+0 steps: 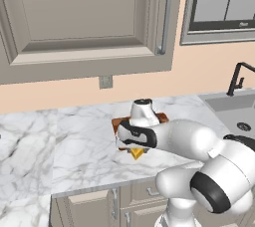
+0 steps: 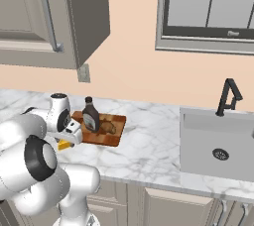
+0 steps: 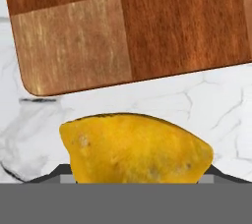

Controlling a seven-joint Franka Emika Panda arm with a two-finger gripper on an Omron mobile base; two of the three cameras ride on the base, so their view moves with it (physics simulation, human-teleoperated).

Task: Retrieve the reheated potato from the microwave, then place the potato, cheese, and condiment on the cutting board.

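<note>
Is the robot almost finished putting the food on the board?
Nearly. The potato and the bottle already sit on the board. The pincer is around the cheese, which is beside the board over the marble counter, not on it. Whether the grip is firm yet is unclear. What is left: getting the cheese onto the board and letting go.

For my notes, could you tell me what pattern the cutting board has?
The cutting board is a checker of light and dark reddish-brown wooden blocks, clearest in the hand view.
</note>
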